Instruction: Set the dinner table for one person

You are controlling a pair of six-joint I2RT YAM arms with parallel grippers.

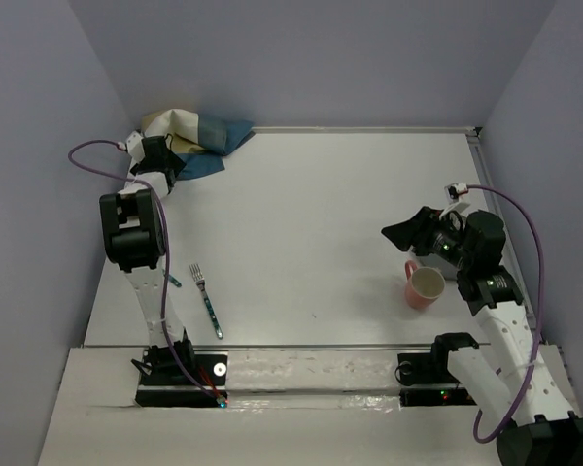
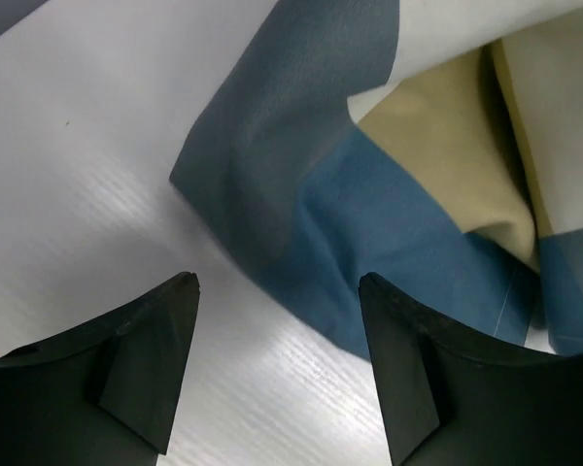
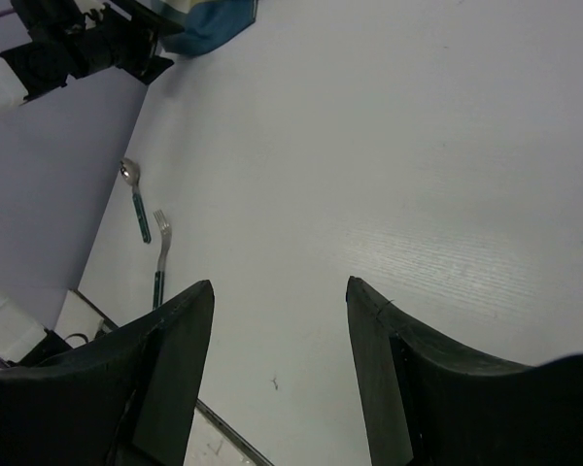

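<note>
The white dinner table (image 1: 311, 223) fills the top view. A crumpled blue, tan and white patchwork mat (image 1: 196, 136) lies at its far left corner. My left gripper (image 1: 158, 155) is open right beside the mat's edge (image 2: 369, 223), its jaws over bare table. A fork (image 1: 206, 299) with a teal handle lies near the front left; a spoon (image 3: 133, 199) lies beside the fork (image 3: 160, 252). A pink mug (image 1: 424, 285) stands at the right. My right gripper (image 1: 400, 233) is open and empty, just above and left of the mug.
The left arm's body (image 1: 134, 228) stands over the spoon in the top view. A metal rail (image 1: 311, 346) runs along the table's near edge. Purple walls close in the left, back and right sides.
</note>
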